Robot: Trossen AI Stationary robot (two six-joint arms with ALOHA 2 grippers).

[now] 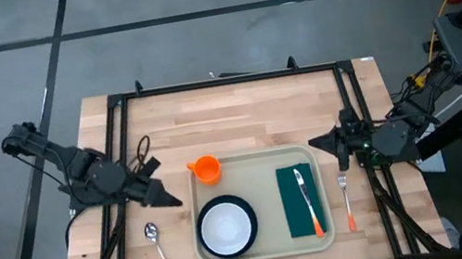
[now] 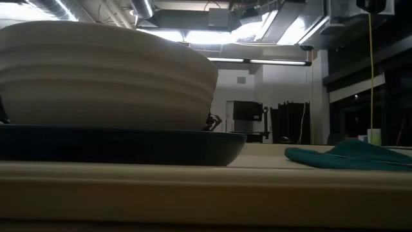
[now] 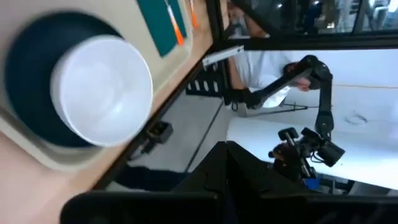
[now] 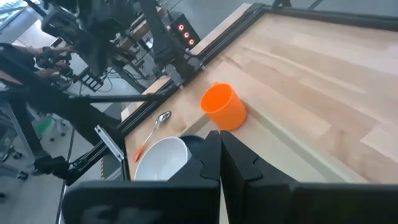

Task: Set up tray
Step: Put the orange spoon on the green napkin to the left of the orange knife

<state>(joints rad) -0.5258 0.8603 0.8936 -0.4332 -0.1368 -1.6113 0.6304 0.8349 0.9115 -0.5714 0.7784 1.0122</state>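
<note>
The wooden table (image 1: 237, 110) is seen from above, framed by black rails. On its near middle part the tray (image 1: 255, 158) is laid flat, between the two arms and touched by neither.

Inside the tray, toward the left, a dark teal plate (image 1: 247, 226) is set, and a white bowl (image 1: 225, 227) is stood on it; in the low view the bowl (image 2: 103, 71) fills most of the picture above the plate (image 2: 122, 145), with the tray rim (image 2: 206, 187) in front. Toward the right of the tray a green napkin (image 1: 295, 208) is spread, and a knife with an orange handle (image 1: 309, 203) is laid along it.

An orange cup (image 1: 205, 168) is placed at the tray's far left corner, at the rim; whether it is inside or just outside cannot be told. A spoon (image 1: 158, 248) with an orange handle is laid on the wood left of the tray, and a fork (image 1: 346, 200) with an orange handle on the wood right of it.

The left gripper (image 1: 167, 199) is held above the table just left of the tray, near the spoon, its fingers closed on nothing. The right gripper (image 1: 316, 142) is held over the tray's far right corner, fingers together and empty.
</note>
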